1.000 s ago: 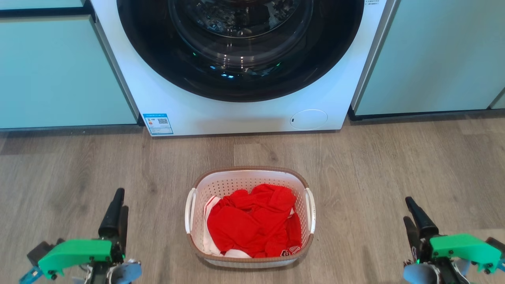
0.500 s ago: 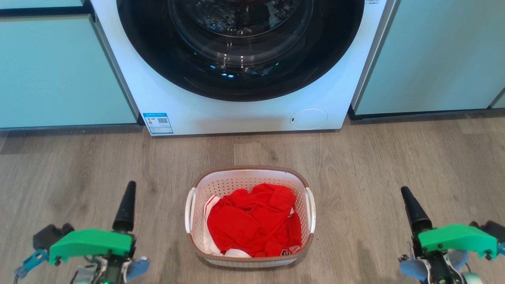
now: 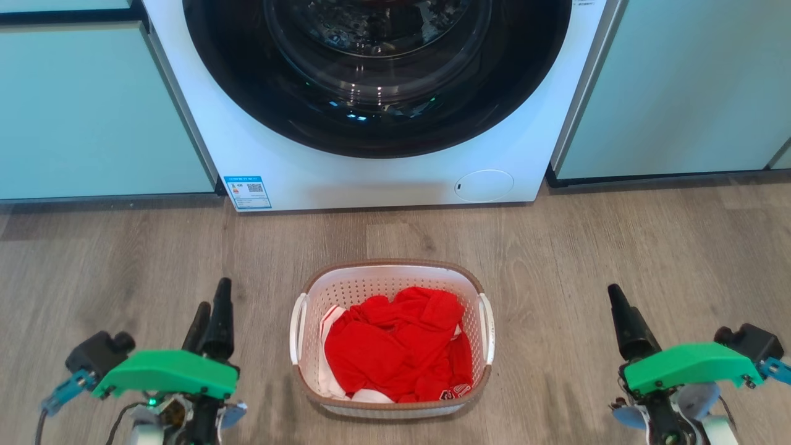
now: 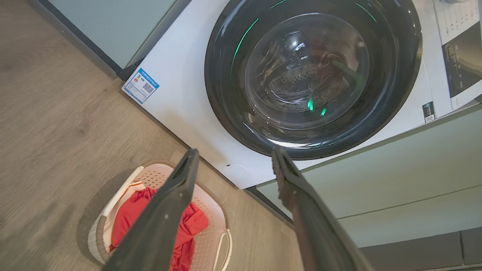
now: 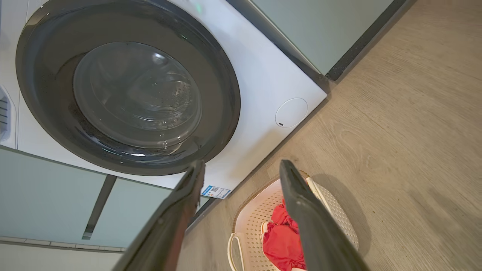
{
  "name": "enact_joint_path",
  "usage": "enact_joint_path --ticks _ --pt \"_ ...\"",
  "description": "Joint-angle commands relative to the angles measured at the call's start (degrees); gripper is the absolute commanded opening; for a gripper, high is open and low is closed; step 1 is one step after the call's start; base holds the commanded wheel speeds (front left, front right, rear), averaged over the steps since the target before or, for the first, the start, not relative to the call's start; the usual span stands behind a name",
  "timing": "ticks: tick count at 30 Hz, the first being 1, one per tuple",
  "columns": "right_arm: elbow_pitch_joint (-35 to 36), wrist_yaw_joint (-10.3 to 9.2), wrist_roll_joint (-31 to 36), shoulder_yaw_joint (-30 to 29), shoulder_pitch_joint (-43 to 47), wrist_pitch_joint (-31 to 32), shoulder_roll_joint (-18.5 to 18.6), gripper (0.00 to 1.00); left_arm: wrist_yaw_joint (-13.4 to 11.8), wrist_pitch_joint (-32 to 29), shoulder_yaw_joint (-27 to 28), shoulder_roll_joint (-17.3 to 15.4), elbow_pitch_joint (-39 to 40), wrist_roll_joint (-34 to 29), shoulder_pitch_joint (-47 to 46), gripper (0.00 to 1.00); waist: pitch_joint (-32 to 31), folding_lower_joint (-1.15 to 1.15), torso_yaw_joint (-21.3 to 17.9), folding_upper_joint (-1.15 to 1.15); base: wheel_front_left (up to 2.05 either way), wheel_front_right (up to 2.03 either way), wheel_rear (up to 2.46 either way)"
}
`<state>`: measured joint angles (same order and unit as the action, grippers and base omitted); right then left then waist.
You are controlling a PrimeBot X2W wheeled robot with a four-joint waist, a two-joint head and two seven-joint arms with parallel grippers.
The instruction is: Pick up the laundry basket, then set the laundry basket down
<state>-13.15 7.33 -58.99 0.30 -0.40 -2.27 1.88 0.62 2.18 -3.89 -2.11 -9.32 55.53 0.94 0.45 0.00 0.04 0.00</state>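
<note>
Laundry basket (image 3: pixel 389 265) on floor (image 3: pixel 575 247), untouched.
Sits between left gripper (image 4: pixel 235 151) and right gripper (image 5: pixel 243 163), apart from both, fingers of each spread; wide floor either side, washing machine (image 3: pixel 296 167) near far rim.

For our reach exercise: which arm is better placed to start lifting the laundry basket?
Left, marginally: the left gripper sits nearer the laundry basket than the right gripper; both open, neither touching.

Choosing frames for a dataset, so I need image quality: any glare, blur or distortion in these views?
Head view: sharp, evenly lit; small glints on the washing machine door, faint shadow around the laundry basket. Left wrist view: wide-angle skew, green reflections in that door, left gripper soft-edged, floor smeared. Right wrist view: same skew, right gripper soft up close.
</note>
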Motion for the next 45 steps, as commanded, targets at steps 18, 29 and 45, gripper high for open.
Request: enact_joint_path --ticks 18,29,45 --pt "1.9 0.09 13.8 3.7 -2.3 -3.5 0.6 1.00 -3.4 3.6 -3.2 -2.2 2.5 -15.3 -1.1 1.00 -0.5 0.00 0.0 0.00 0.00 0.00 0.00" --pt "2.2 0.10 21.4 5.1 -2.3 -5.3 0.7 1.00 -5.6 5.4 -5.8 -3.2 2.9 -23.2 -0.4 1.00 -0.6 0.00 -0.1 0.00 0.00 0.00 0.00" --pt "2.8 0.12 32.0 7.3 -2.4 -8.0 0.8 1.00 -8.1 8.1 -7.9 -4.0 4.2 -33.7 0.5 1.00 -0.5 0.00 -0.1 0.00 0.00 0.00 0.00"
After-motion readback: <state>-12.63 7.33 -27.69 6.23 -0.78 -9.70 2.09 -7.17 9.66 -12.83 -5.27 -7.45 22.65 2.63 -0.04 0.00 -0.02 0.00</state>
